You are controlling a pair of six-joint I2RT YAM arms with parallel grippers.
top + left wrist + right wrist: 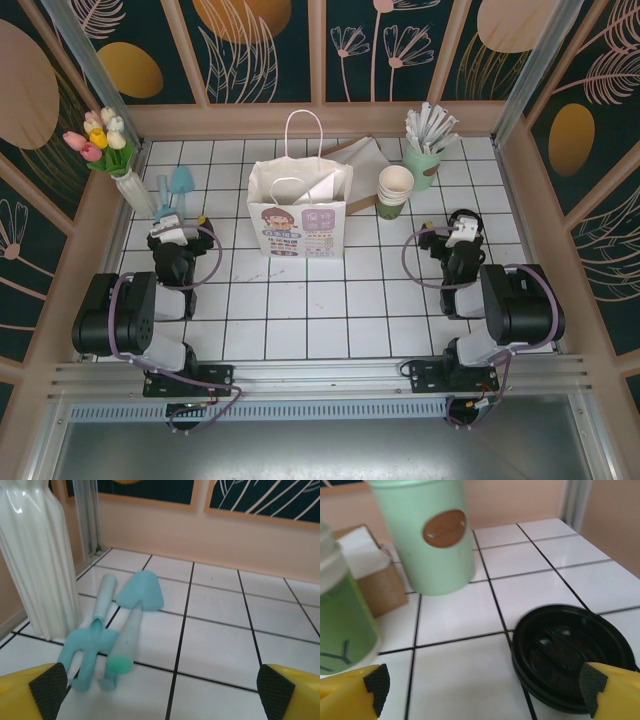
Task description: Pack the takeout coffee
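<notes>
Black takeout lid (567,655) sits just ahead of the right gripper (484,687), slightly rightward; jaws spread wide, empty.

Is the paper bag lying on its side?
No, in the top view the paper bag stands upright, its mouth open and its handles pointing up.

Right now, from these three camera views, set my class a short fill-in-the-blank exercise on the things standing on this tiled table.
1. The white paper bag stands upright with its top ___.
2. The tulips stand in a white ___.
3. The round lid is coloured ___.
Missing words: open; vase; black.
</notes>
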